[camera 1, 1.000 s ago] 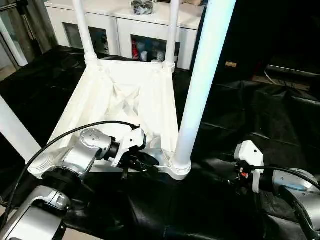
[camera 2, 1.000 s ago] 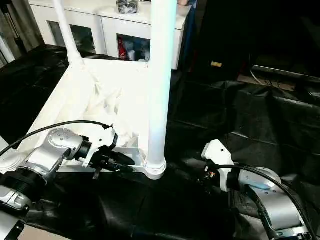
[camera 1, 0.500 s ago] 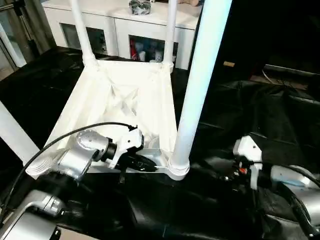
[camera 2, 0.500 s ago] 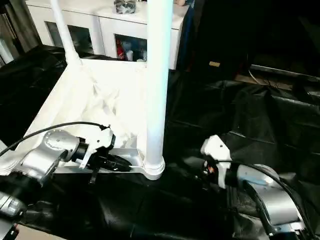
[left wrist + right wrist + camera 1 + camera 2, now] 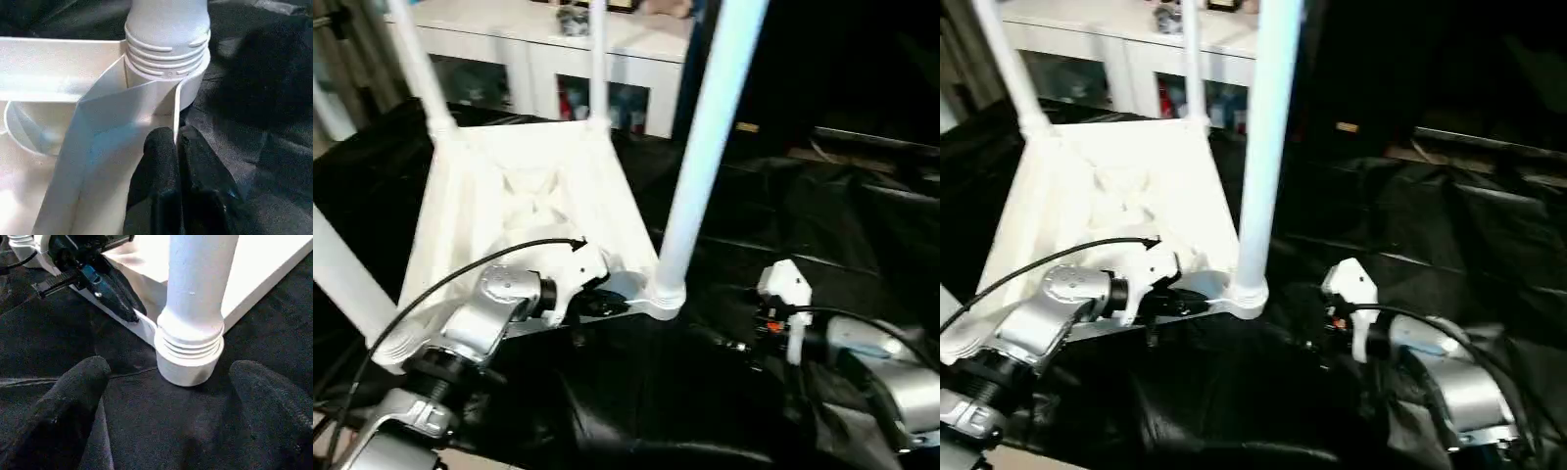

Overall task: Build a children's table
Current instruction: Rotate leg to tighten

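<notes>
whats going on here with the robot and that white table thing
A humanoid robot is assembling a children's table, which lies upside down on black sheeting with legs standing in its sockets. The left gripper is pinched shut on the rim by the nearest leg. The right gripper sits open, just short of that leg's base.

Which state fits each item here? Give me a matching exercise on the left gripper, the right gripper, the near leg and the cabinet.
1. left gripper
2. right gripper
3. near leg
4. cabinet

a. stands behind the table top
b. fingers pinch the table top's edge wall
c. fingers spread, apart from the leg
d. upright in a corner socket

Pairs: 1-b, 2-c, 3-d, 4-a
</notes>
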{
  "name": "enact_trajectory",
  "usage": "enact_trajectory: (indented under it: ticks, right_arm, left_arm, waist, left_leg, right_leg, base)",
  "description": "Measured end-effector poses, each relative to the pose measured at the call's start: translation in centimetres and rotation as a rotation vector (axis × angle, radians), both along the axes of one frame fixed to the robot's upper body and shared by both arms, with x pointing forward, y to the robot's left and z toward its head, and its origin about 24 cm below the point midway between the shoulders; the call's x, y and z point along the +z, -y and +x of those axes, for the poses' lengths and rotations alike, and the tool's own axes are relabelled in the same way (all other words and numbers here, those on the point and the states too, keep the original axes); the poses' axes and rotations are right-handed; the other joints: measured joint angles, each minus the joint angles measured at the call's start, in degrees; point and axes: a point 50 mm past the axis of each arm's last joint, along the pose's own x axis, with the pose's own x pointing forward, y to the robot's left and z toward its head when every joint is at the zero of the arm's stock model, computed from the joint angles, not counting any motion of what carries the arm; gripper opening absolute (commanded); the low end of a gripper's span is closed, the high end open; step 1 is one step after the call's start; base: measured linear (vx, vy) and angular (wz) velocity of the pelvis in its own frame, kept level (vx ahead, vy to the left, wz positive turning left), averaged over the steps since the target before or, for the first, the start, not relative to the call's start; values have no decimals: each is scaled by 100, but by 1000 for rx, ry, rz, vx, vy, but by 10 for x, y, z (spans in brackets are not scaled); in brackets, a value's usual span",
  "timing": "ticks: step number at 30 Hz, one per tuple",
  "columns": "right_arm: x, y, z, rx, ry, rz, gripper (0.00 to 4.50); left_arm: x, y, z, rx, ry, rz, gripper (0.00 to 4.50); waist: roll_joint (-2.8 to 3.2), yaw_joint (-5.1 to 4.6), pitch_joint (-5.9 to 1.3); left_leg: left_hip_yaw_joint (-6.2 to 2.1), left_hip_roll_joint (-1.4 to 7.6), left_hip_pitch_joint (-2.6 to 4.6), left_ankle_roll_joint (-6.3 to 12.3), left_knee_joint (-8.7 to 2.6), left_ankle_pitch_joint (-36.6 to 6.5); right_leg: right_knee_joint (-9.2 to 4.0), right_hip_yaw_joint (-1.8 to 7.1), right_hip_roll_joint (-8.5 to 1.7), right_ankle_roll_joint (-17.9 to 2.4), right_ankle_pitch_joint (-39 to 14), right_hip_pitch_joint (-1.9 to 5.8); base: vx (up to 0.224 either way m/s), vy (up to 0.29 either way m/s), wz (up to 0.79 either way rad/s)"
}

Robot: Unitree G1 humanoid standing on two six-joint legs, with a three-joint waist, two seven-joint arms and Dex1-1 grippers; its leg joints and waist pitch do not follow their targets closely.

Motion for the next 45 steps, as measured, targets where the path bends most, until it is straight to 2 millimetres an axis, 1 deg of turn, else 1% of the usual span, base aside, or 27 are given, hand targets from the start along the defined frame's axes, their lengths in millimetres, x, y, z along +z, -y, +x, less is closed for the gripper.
enact_trajectory:
  ticks: [2, 4, 9, 12, 18, 22, 24, 26, 27, 28, 31, 34, 37, 38, 40, 42, 45]
  right_arm:
    - [-2, -2, 3, -15, 7, -6, 442]
    - [-3, -5, 12, -51, 27, -17, 442]
    - [-1, -23, 25, -51, 89, -19, 442]
    - [-1, -34, 28, -20, 84, 11, 442]
    - [0, -44, 28, 108, 71, 15, 442]
    - [-1, -47, 38, 115, 75, -2, 442]
    - [-1, -47, 41, 118, 88, -7, 416]
    - [-2, -48, 44, 120, 84, -11, 416]
    - [-1, -48, 45, 126, 87, -16, 391]
    - [-1, -49, 45, 129, 87, -19, 379]
    - [-1, -50, 47, 152, 83, -21, 367]
    - [-1, -51, 49, 176, 86, -25, 333]
    - [-2, -53, 50, 191, 82, -17, 320]
    - [-3, -53, 50, 193, 80, -16, 301]
    - [-4, -54, 50, 198, 75, -11, 287]
    - [-4, -54, 51, 190, 70, -4, 282]
    - [-4, -53, 53, 174, 72, -1, 252]
  left_arm:
    - [0, -5, -1, -14, 5, 4, 0]
    - [1, -9, -3, -40, 14, 13, 0]
    - [2, -10, -5, -92, 3, 9, 0]
    - [3, -10, -5, -110, 0, 7, 0]
    - [3, -11, -3, -138, -11, 9, 0]
    - [3, -12, -1, -140, -17, 10, 0]
    - [3, -12, -1, -143, -17, 10, 0]
    - [3, -13, 0, -143, -15, 11, 0]
    - [3, -13, 0, -145, -14, 11, 0]
    - [3, -13, 0, -147, -14, 10, 0]
    - [3, -13, 1, -148, -18, 11, 0]
    - [3, -14, 1, -147, -19, 11, 0]
    - [2, -15, 2, -145, -19, 12, 0]
    - [2, -15, 2, -145, -19, 13, 0]
    - [2, -15, 3, -143, -15, 15, 0]
    - [2, -15, 5, -132, -10, 19, 0]
    - [2, -13, 7, -118, -9, 21, 0]
  waist:
    - [2, -15, 0]
    - [7, -26, 0]
    - [8, 36, -3]
    - [8, 47, -4]
    - [10, 73, -5]
    - [8, 68, -4]
    - [8, 68, -4]
    - [7, 66, -3]
    - [6, 67, -3]
    - [6, 66, -3]
    - [4, 64, -4]
    - [2, 59, -3]
    - [-5, 54, -4]
    - [-6, 52, -3]
    - [-11, 50, -2]
    - [-17, 52, -1]
    - [-27, 54, 2]
  left_leg:
    - [-3, 0, 6, 0, -4, 0]
    - [-3, -3, 14, -1, -4, 0]
    - [7, -10, 18, -2, -3, 0]
    - [8, -8, 17, -3, -5, -1]
    - [8, -5, 15, -6, -41, 1]
    - [8, -5, 13, -8, -38, 2]
    - [8, -5, 12, -8, -38, 2]
    - [8, -6, 12, -8, -38, 2]
    - [8, -5, 12, -8, -38, 2]
    - [9, -6, 13, -8, -38, 2]
    - [8, -5, 14, -8, -38, 2]
    - [8, -5, 14, -8, -38, 2]
    - [8, -5, 14, -8, -38, 2]
    - [8, -5, 15, -8, -38, 2]
    - [8, -5, 15, -8, -38, 2]
    - [8, -5, 15, -8, -38, 2]
    - [8, -5, 15, -8, -37, 3]
  right_leg:
    - [-8, -3, 0, -3, 2, -3]
    - [-9, 0, 0, -10, 6, -7]
    - [-7, 20, 0, -59, 91, -12]
    - [-3, 21, 0, -49, 144, -13]
    - [9, 16, 1, -47, 148, -15]
    - [12, 18, 1, -47, 148, -20]
    - [12, 18, 1, -47, 148, -20]
    - [12, 18, 1, -47, 148, -20]
    - [12, 18, 1, -47, 148, -20]
    - [13, 18, 1, -47, 148, -20]
    - [15, 18, 1, -47, 148, -19]
    - [17, 18, 1, -47, 148, -20]
    - [17, 18, 1, -46, 148, -20]
    - [17, 18, 1, -46, 148, -20]
    - [17, 18, 1, -46, 148, -20]
    - [17, 18, 1, -46, 148, -19]
    - [16, 18, 1, -46, 147, -19]
  base:
    - [0, 0, 0]
    - [0, 0, 0]
    - [0, 0, 0]
    - [0, 0, 0]
    - [0, 0, 0]
    - [0, 0, 0]
    - [0, 0, 0]
    - [0, 0, 0]
    - [0, 0, 0]
    - [0, 0, 0]
    - [0, 0, 0]
    - [0, 0, 0]
    - [0, 0, 0]
    - [0, 0, 0]
    - [0, 0, 0]
    - [0, 0, 0]
    - [0, 0, 0]
